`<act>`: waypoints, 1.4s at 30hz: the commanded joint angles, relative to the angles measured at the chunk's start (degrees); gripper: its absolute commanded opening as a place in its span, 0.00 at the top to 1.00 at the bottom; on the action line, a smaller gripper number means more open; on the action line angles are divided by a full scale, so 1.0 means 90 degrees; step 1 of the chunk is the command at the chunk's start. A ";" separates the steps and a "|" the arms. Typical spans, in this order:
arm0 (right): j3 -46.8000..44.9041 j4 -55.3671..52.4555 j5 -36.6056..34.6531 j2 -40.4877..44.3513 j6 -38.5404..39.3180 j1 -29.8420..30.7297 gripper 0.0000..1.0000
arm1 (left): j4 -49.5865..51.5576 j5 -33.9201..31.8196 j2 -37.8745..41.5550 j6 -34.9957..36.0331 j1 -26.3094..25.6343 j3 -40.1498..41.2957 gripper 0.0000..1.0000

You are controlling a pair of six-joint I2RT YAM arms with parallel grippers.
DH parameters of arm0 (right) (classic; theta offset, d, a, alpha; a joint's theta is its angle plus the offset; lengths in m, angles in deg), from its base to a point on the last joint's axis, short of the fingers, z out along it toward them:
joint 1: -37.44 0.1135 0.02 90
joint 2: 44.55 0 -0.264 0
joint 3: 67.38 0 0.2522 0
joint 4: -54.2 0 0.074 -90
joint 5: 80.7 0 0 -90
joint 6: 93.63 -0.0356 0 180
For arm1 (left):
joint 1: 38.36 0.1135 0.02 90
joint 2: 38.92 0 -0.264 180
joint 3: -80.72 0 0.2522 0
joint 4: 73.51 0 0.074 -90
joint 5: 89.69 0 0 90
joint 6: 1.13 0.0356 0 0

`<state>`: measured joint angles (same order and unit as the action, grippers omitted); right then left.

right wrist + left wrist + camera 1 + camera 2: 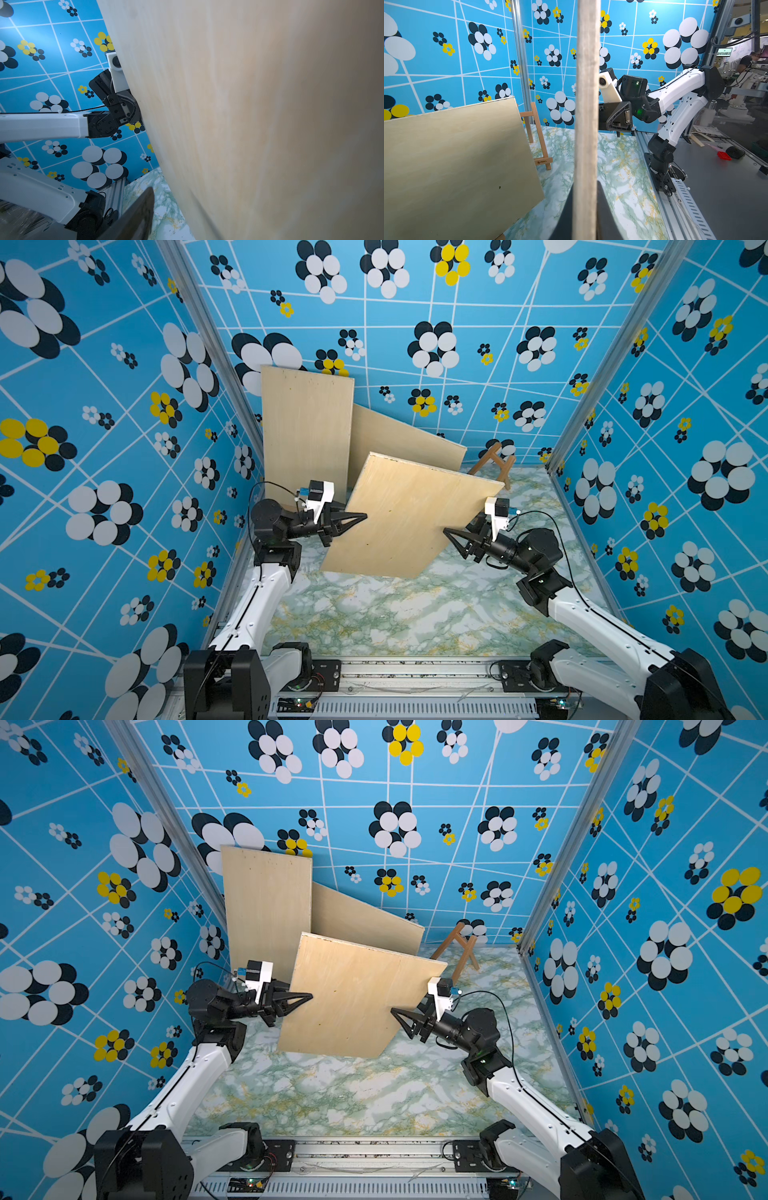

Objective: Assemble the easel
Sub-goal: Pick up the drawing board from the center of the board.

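A: Quick, left first. What is the left gripper [358, 517] doing?

B: Pinching the board [411, 514] by its left edge. In the left wrist view the edge runs straight up between the fingers. The board is tilted and spans between the two arms.

A: Right gripper [451, 535]?

B: It's at the board's right edge, low down. I cannot tell whether it's clamped on or just alongside. Its wrist view is mostly board face plus one finger [141, 216].

A: Risks?

B: A wide board on what may be a one-sided pinch could pivot or slip out, my guess. If the right side isn't gripping, the far end sags and drops onto the table [374, 614]. A swing backward hits the spare boards [305, 431] leaning on the back wall. A swing right could knock the easel [543, 161] over, since it looks light.

A: Where's the easel relative to the jaws?

B: Standing in the back right corner, just past the board's far right corner. It's well apart from the left jaws and nearer the right ones, behind them. Neither touches it.
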<state>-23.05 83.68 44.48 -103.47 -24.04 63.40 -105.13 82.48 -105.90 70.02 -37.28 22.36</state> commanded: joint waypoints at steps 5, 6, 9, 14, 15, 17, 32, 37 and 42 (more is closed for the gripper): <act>-0.0022 0.1241 0.2337 0.0167 -0.0461 0.0196 0.26 | 0.0619 -0.0525 -0.0992 0.0194 0.0301 -0.0153 1.00; -0.0010 0.1288 0.2437 0.0147 -0.0488 0.0166 0.26 | 0.0726 -0.0426 -0.1040 0.0225 0.0320 -0.0224 1.00; 0.0034 0.1456 0.2693 0.0119 -0.0646 0.0040 0.27 | 0.1313 -0.0262 -0.1149 0.0597 0.0377 -0.0413 1.00; 0.0079 0.1653 0.2918 -0.0012 -0.0755 -0.0012 0.31 | 0.2402 -0.0175 -0.1357 0.1349 0.0429 -0.0727 1.00; 0.0095 0.1660 0.2934 -0.0045 -0.0788 -0.0013 0.32 | 0.2399 -0.0175 -0.1398 0.1345 0.0444 -0.0724 1.00; 0.0057 0.1865 0.2937 -0.0141 -0.0881 -0.0013 0.48 | 0.2384 -0.0199 -0.1453 0.1367 0.0452 -0.0704 1.00; 0.0067 0.4138 0.2694 -0.1002 -0.2620 0.0003 0.84 | 0.2206 -0.0338 -0.1667 0.1283 0.0398 -0.0591 1.00; -0.0050 0.3941 0.2530 -0.0772 -0.2312 0.0023 1.00 | 0.2058 -0.0493 -0.1681 0.1196 0.0421 -0.0521 1.00; -0.0052 0.1976 0.2631 -0.0035 -0.0804 0.0034 1.00 | 0.2094 -0.0633 -0.1724 0.1041 0.0490 -0.0607 0.85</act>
<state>-25.10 100.62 59.01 -111.40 -40.63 60.16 -82.75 90.79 -119.56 77.91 -34.79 17.36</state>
